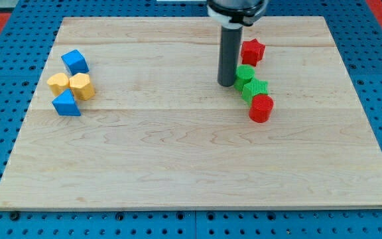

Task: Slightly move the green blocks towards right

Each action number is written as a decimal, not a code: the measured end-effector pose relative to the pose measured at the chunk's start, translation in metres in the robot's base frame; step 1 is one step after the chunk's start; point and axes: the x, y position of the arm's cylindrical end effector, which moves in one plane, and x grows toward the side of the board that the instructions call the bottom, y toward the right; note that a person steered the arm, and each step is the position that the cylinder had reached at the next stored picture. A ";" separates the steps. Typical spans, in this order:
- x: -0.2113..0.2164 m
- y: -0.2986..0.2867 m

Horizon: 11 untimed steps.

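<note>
My tip [227,83] rests on the tabletop [178,153] just to the view's left of the upper green block [245,74], seemingly touching it, though the contact is hard to confirm. The rod ends plainly and carries no jaws. The second green block [255,88] sits just below and right of the first, touching it. A red cylinder [260,108] adjoins that one below; a red star [252,50] lies above the first.
</note>
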 end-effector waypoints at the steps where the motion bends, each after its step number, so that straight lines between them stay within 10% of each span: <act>1: -0.006 0.003; 11: 0.080 0.018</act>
